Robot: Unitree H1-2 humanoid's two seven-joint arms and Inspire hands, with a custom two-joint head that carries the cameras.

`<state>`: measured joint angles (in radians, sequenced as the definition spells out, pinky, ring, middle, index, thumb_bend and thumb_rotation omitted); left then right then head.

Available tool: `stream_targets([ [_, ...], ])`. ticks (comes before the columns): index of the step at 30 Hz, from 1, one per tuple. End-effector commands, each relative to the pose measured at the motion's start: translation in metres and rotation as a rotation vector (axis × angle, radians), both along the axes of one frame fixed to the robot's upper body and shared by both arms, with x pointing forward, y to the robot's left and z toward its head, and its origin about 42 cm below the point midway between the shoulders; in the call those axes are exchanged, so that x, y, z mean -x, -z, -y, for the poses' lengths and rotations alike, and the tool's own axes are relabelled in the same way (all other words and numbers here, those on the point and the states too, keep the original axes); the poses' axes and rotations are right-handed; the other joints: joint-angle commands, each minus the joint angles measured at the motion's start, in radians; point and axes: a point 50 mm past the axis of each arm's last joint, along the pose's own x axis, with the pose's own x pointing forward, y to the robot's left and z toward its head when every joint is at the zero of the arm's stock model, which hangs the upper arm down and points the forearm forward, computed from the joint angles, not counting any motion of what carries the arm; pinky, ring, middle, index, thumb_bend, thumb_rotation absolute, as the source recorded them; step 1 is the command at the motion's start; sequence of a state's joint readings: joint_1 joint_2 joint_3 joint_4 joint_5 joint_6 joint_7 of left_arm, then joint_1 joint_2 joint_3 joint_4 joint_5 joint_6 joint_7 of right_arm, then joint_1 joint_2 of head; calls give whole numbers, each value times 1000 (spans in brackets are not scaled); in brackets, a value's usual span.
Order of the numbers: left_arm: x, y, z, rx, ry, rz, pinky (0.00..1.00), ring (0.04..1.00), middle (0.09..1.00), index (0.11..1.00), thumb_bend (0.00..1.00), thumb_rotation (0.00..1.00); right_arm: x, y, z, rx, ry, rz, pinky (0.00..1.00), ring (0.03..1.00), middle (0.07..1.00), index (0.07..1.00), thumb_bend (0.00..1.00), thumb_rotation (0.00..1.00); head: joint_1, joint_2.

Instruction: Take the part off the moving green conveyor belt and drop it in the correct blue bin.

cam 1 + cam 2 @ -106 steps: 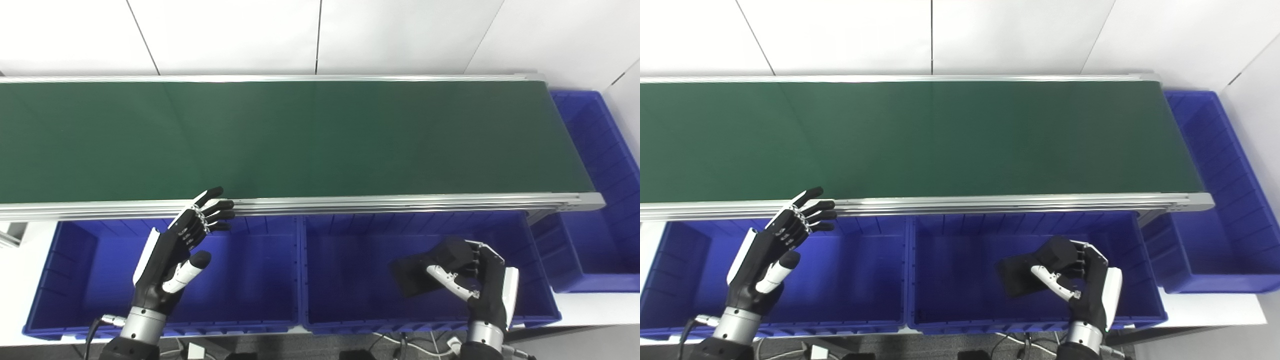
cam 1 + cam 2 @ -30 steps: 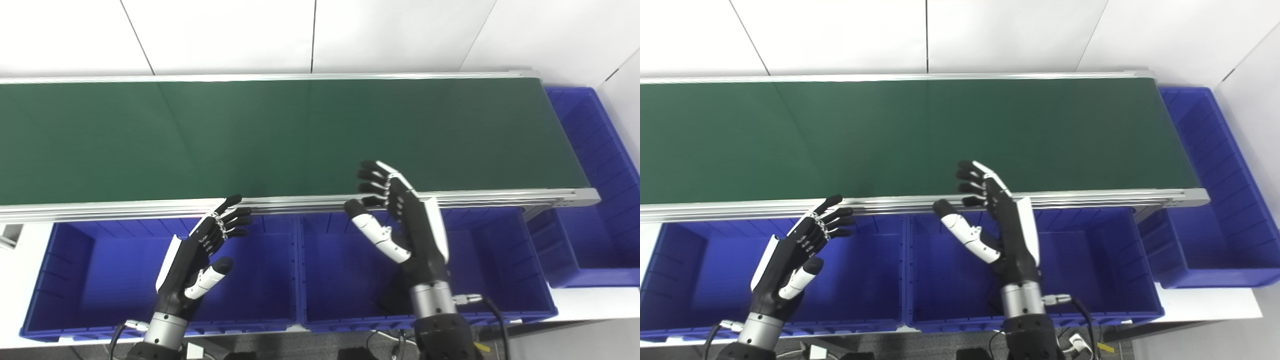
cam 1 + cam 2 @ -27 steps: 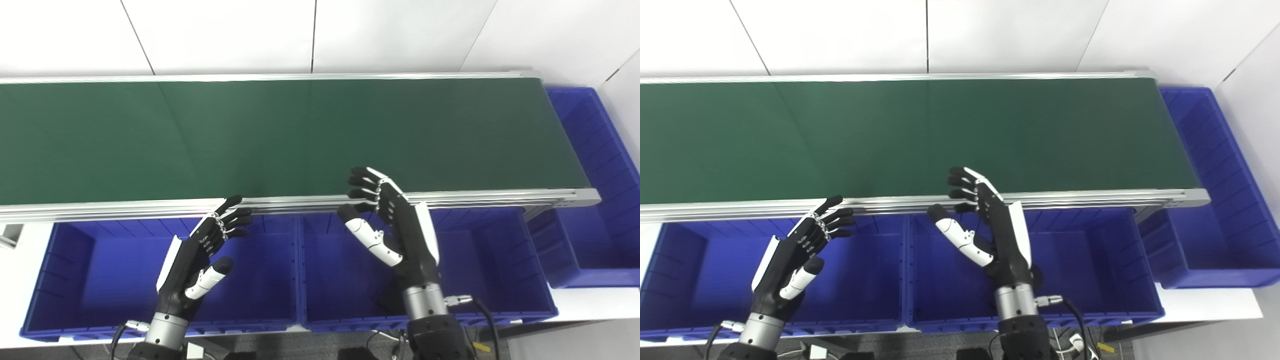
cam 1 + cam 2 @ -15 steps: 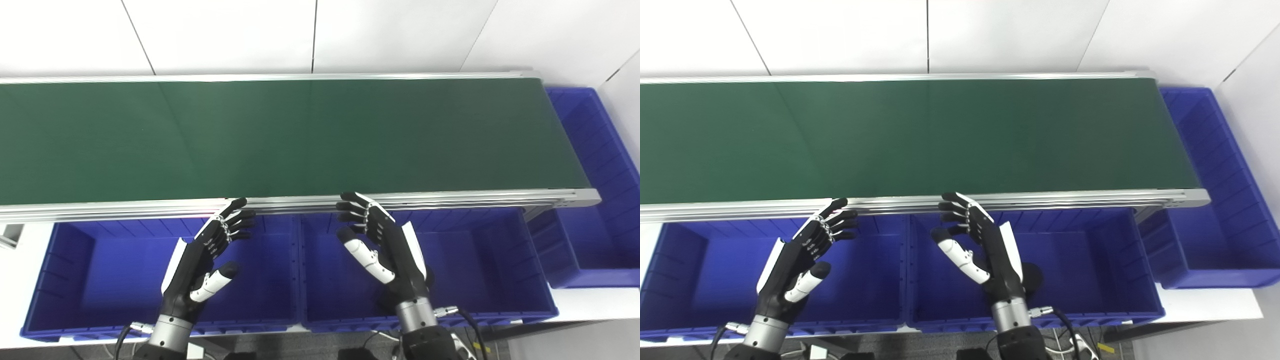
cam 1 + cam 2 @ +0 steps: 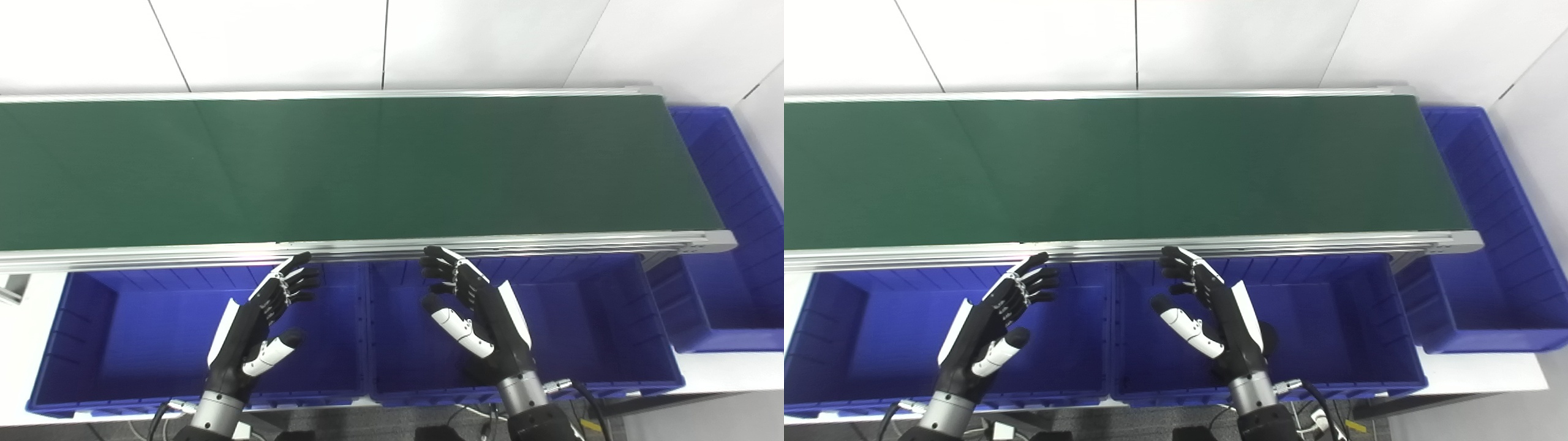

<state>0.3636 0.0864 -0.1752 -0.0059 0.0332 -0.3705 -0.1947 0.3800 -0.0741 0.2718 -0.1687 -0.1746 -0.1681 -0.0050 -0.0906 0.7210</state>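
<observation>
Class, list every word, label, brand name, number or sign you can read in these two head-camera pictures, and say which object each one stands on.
No readable text appears anywhere.
Green conveyor belt: no markings.
Blue plastic bins: no labels visible.
Black-and-white left hand and right hand: no print can be made out.
White wall panels: blank.
</observation>
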Motion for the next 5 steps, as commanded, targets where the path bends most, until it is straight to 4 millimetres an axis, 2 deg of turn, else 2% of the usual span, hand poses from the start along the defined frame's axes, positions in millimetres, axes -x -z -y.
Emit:
stream_targets([
  [1,-3,-6,3,7,-3,55,722,773,808,870,827,755,-1,-7,-1,-24,-19,72,673,767,789,825,533,615,1,1],
  [5,-3,-3,5,13,2,50,721,774,809,871,829,756,-3,-6,2,-24,-16,68,669,758,785,824,527,600,29,-10],
])
